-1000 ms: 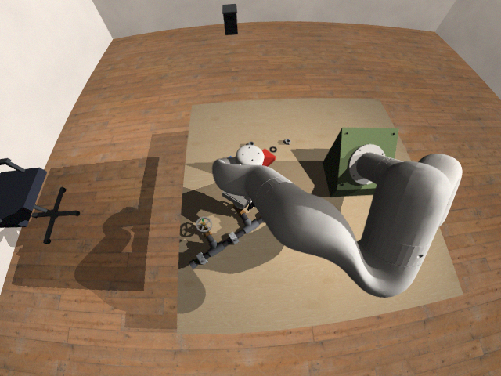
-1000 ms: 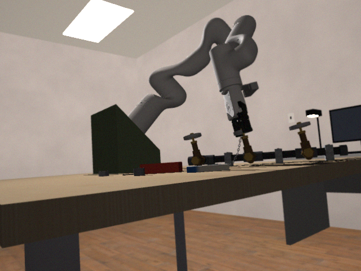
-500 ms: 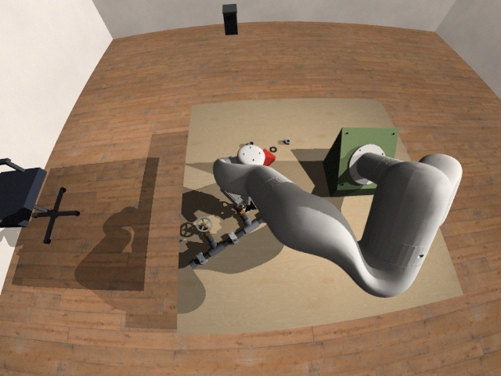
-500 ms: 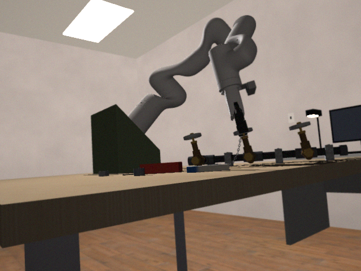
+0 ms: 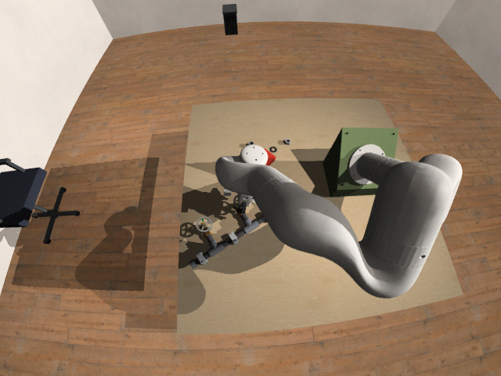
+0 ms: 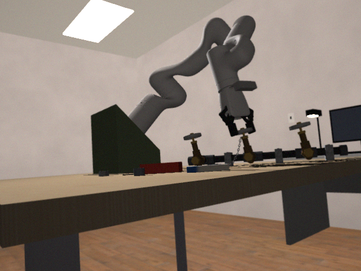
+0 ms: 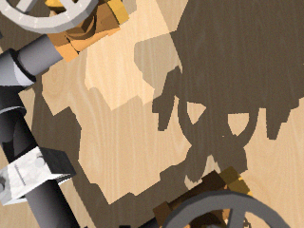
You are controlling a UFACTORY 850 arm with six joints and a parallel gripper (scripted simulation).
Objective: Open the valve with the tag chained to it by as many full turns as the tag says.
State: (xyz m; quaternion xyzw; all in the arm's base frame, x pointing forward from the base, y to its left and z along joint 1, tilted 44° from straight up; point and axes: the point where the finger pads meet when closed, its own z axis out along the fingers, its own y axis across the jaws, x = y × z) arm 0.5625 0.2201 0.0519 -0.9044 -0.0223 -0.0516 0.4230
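Note:
Three brass valves with grey handwheels stand on a dark pipe (image 6: 265, 153) (image 5: 226, 239) (image 7: 19, 128). In the exterior view they are the left valve (image 6: 196, 150), the middle valve (image 6: 248, 153) and the right valve (image 6: 304, 143). A thin chain (image 6: 237, 150) hangs from the middle valve down to the table. I cannot read the tag. My gripper (image 6: 242, 131) is open, with its fingers on either side of the middle valve's handwheel. In the top view my arm hides it. The wrist view shows one handwheel (image 7: 52, 16) at the top left and another handwheel (image 7: 223, 211) at the bottom edge.
The pipe is fixed to a wooden table (image 6: 116, 198) (image 5: 282, 291) with a grey clamp (image 7: 33, 173). A green base box (image 5: 364, 137) (image 6: 116, 145) carries my arm. A red block (image 6: 160, 167) (image 5: 270, 158) and small nuts (image 5: 287, 141) lie in front. A monitor (image 6: 345, 123) stands at the far right.

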